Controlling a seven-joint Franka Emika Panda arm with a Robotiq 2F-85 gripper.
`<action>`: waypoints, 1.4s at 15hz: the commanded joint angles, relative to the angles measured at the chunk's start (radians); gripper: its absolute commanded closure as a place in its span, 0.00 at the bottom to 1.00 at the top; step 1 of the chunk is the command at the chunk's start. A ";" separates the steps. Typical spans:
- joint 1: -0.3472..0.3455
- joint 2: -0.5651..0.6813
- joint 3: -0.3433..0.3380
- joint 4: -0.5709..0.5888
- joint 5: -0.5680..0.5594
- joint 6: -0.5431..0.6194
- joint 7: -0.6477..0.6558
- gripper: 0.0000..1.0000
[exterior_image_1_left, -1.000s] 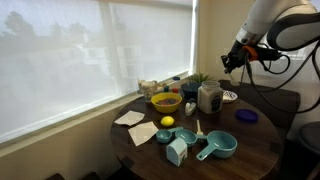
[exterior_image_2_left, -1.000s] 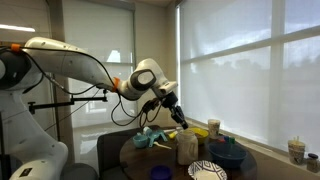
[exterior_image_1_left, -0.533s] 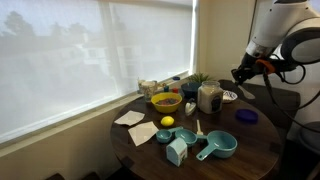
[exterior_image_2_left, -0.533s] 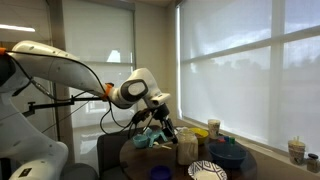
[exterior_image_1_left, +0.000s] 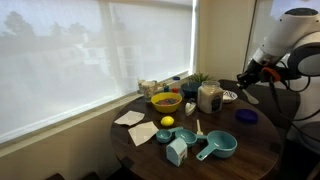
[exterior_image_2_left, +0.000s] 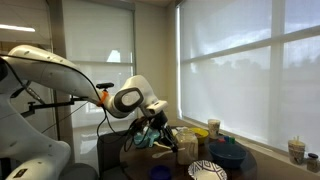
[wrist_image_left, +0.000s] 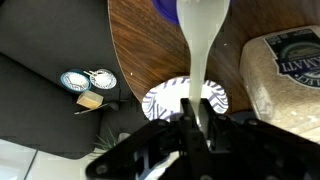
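Note:
In the wrist view my gripper (wrist_image_left: 197, 118) is shut on the narrow handle of a white utensil (wrist_image_left: 203, 40), which widens toward its far end. Beneath it lies a blue-and-white patterned plate (wrist_image_left: 165, 102) on the round wooden table (wrist_image_left: 140, 40). A large jar with a dark label (wrist_image_left: 285, 70) stands just to the right. In both exterior views the gripper (exterior_image_1_left: 245, 79) (exterior_image_2_left: 160, 128) hangs low by the table's rim, near the plate (exterior_image_1_left: 229, 96) and the jar (exterior_image_1_left: 208, 97).
On the table (exterior_image_1_left: 250, 145) are a yellow bowl (exterior_image_1_left: 166, 101), a lemon (exterior_image_1_left: 167, 122), teal measuring cups (exterior_image_1_left: 215, 147), a teal container (exterior_image_1_left: 177, 151), napkins (exterior_image_1_left: 130, 118) and a purple lid (exterior_image_1_left: 246, 116). A window with a blind lies behind. A dark chair (wrist_image_left: 50, 110) stands beside the table.
The arm has come down and swung outward toward the table's edge, carrying the white utensil with it. The jaws have stayed shut on it.

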 joint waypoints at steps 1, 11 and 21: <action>-0.082 -0.033 0.062 -0.078 -0.053 0.105 0.013 0.97; -0.306 -0.017 0.278 -0.117 -0.319 0.266 0.158 0.97; -0.467 -0.080 0.524 -0.115 -0.569 0.254 0.439 0.97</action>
